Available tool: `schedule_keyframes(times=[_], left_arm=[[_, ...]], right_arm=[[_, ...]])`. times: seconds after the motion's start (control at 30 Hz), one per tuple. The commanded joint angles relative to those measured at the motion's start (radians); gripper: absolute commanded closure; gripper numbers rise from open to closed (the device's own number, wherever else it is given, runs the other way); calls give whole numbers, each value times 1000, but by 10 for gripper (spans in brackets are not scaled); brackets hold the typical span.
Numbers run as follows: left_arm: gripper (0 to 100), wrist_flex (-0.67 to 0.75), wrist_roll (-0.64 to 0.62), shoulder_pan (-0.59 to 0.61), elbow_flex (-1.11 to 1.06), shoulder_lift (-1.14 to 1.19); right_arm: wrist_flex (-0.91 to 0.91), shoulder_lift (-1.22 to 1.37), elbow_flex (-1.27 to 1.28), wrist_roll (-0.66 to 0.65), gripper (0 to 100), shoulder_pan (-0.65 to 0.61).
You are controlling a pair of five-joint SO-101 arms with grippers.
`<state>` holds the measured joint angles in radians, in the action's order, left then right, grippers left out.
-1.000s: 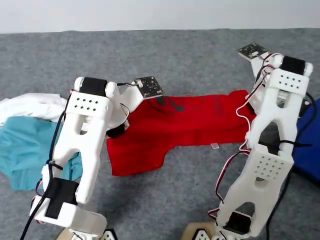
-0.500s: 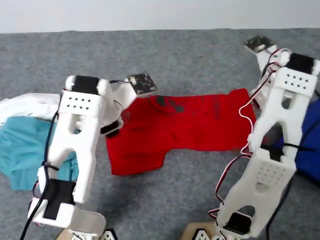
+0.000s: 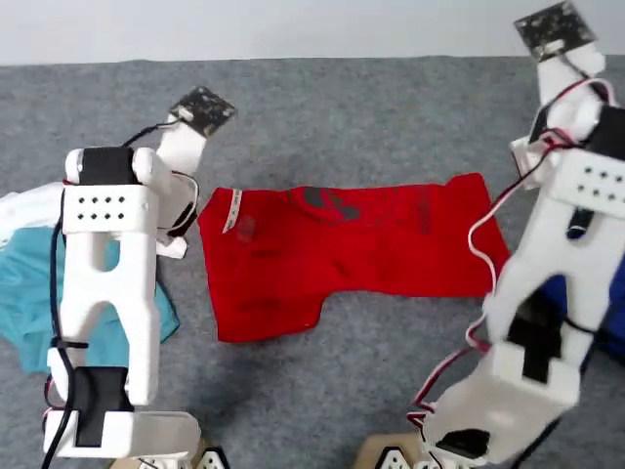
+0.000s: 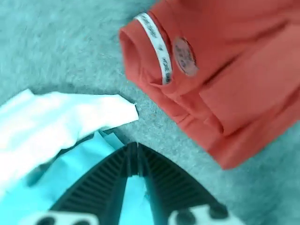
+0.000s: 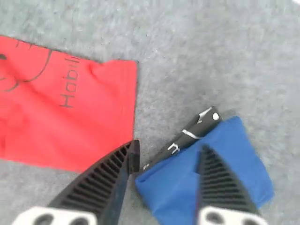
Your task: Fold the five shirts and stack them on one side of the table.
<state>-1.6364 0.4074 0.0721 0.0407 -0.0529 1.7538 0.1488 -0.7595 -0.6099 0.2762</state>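
A red shirt (image 3: pixel 342 249) lies spread across the middle of the grey table, its collar label (image 3: pixel 232 210) at the left edge. My left gripper (image 4: pixel 133 151) is shut with nothing in it. It hangs over a teal shirt (image 4: pixel 75 187), beside a white shirt (image 4: pixel 56 122) and short of the red shirt's collar (image 4: pixel 154 42). My right gripper (image 5: pixel 168 150) is open above a folded blue shirt (image 5: pixel 211 187), just past the red shirt's right edge (image 5: pixel 70 112). A black garment (image 5: pixel 190 133) with white print pokes out from under the blue one.
The teal shirt (image 3: pixel 24 293) and white shirt (image 3: pixel 29 207) lie crumpled at the table's left side, next to the left arm (image 3: pixel 103 215). The right arm (image 3: pixel 576 195) stands tall at the right. Bare grey felt (image 3: pixel 371 107) stretches behind the red shirt.
Both arms have lifted off the red shirt. The left gripper swung left toward the teal shirt and the right arm rose to the right. The red shirt's left edge now lies flat.
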Motion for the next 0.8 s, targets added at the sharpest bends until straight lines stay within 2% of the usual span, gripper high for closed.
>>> schedule_keyframes(times=[0.0, 0.1, 0.4, 0.57, 0.77], left_arm=[[997, 55, -98, -2, -5, -35], [996, 138, -124, -35, -73, -35], [994, 399, -152, -74, -232, 21], [900, 414, -190, -71, -196, 198], [867, 416, -193, -71, -96, 270]], right_arm=[[39, -176, 180, 15, 946, -10], [39, -272, 354, 15, 991, -5], [36, -536, 687, 21, 988, -5], [36, -665, 822, 21, 987, -5], [36, -776, 942, 21, 987, -5]])
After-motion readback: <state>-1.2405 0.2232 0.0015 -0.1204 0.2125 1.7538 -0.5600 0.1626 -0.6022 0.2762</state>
